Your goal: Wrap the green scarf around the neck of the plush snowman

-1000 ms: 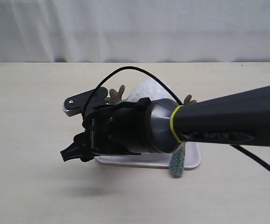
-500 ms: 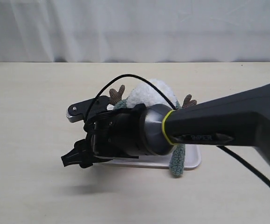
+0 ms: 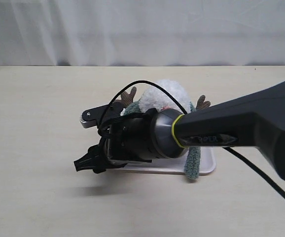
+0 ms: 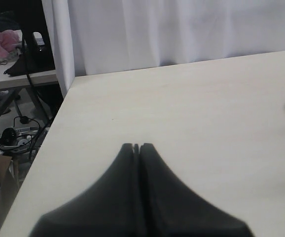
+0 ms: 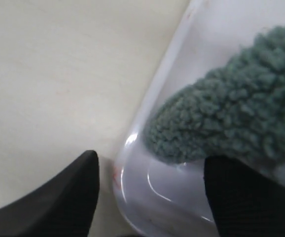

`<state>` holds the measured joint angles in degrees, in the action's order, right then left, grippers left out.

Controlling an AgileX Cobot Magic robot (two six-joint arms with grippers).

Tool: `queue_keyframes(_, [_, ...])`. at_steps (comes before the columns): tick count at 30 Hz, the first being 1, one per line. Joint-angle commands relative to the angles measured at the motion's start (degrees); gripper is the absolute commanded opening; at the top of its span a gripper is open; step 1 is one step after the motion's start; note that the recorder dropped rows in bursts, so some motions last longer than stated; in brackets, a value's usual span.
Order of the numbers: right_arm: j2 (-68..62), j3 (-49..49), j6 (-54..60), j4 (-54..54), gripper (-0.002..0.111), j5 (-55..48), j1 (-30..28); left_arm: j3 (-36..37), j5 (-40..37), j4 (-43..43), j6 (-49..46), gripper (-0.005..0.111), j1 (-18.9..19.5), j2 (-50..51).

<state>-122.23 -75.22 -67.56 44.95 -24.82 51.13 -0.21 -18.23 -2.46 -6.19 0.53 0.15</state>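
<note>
**Snowman on tray, right arm reaching across: items by size**

- Bench [image 3: 34,158]: pale top that carries everything. The left wrist view alone shows its far left corner and a sliver of the tray at the frame edge.
- Right arm [image 3: 241,126]: dark, and it comes in from the right across the tray. Compared with a second ago, its wrist sits lower and further right.
- White tray [image 3: 209,169]: shallow, and mostly hidden behind the wrist in the exterior view. The right wrist view shows its rounded corner rim [image 5: 145,116] close up.
- Plush snowman [image 3: 166,93]: stands on the tray. Its head ball shows clear above the wrist, with a brown twig arm [image 3: 128,97] on each side. The neck is hidden by the wrist.
- Green scarf [image 3: 193,165]: shows beside the head on the left. On the right it hangs down, with its end over the tray's front rim. The right wrist view shows another fuzzy end [image 5: 231,118] lying inside the tray.
- Right jaws: wide apart and holding nothing. One finger [image 5: 58,197] is over the bench outside the rim, and the other is inside the tray by the scarf end.
- Left jaws: pressed together and empty, over bare bench well away from the snowman
</note>
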Motion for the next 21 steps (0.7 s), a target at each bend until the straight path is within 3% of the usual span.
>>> queue_keyframes(1, [0.13, 0.11, -0.03, 0.92, 0.052, 0.55, -0.38, 0.21, 0.53, 0.14, 0.03, 0.000, -0.32, -0.15])
queue_keyframes(11, [0.13, 0.11, 3.74, 0.92, 0.006, 1.17, -0.38, 0.21, 0.53, 0.14, 0.03, 0.000, -0.32, -0.15])
queue_keyframes(21, [3.89, 0.11, 16.78, -8.97, 0.004, -6.28, -0.38, 0.21, 0.53, 0.14, 0.03, 0.000, -0.32, -0.15])
